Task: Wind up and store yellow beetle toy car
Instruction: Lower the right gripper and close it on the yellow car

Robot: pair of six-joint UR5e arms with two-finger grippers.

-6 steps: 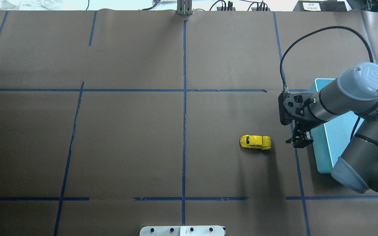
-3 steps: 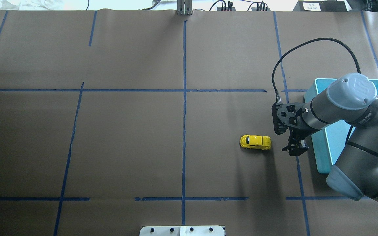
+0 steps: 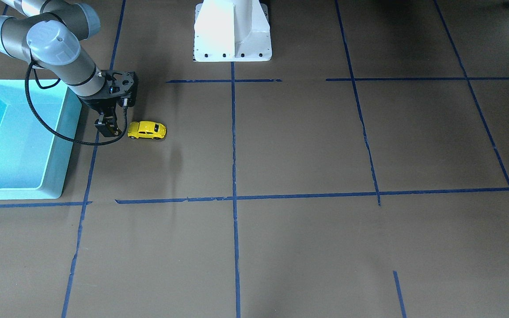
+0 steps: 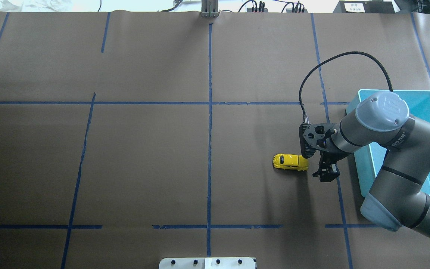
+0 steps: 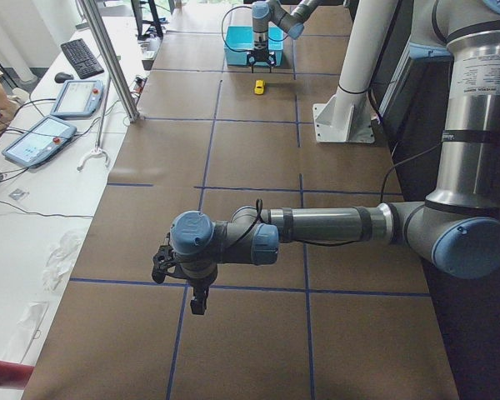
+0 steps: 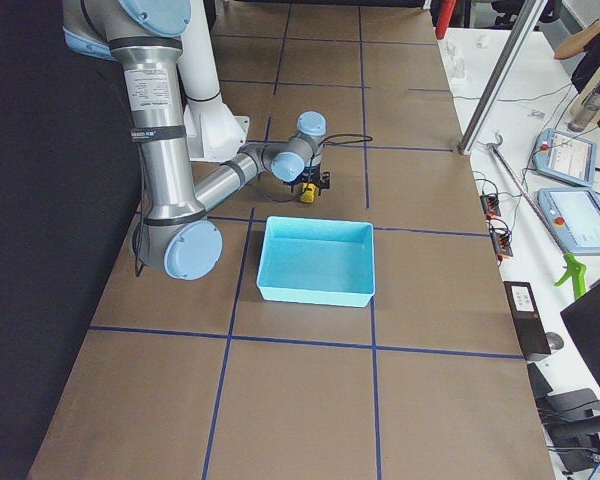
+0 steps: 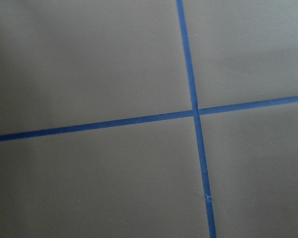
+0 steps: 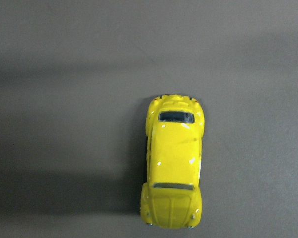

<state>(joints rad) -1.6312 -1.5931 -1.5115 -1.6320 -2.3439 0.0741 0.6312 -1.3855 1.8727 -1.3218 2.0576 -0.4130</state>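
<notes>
Where the exterior left camera looked along the table, your left arm (image 5: pixel 333 225) lay nearest, stretched out low. Its left gripper (image 5: pixel 197 302) pointed down over the brown paper table cover (image 4: pixel 144 149), close to a blue tape line. You could not tell from that view whether its jaws were parted or closed, and its wrist camera gave you only a crossing of blue tape lines (image 7: pixel 194 111) on the paper.

Farther along, the yellow beetle toy car (image 4: pixel 290 162) stood on its wheels on the paper, free of any grip. It lay lengthwise along the table, between the centre tape line and the turquoise bin (image 4: pixel 362 175). Your right wrist camera looked straight down on its roof and dark windows, with the car low and a little right of the middle of that view.

The right gripper (image 4: pixel 325 172) hung just beside the car's bin-side end, apart from it, with its fingers pointing down. Its jaws looked parted and held nothing. Beyond it, at the far end, the bin sat on the paper near the gripper. Your right arm (image 4: pixel 386 127) crossed above the bin's nearer wall.
</notes>
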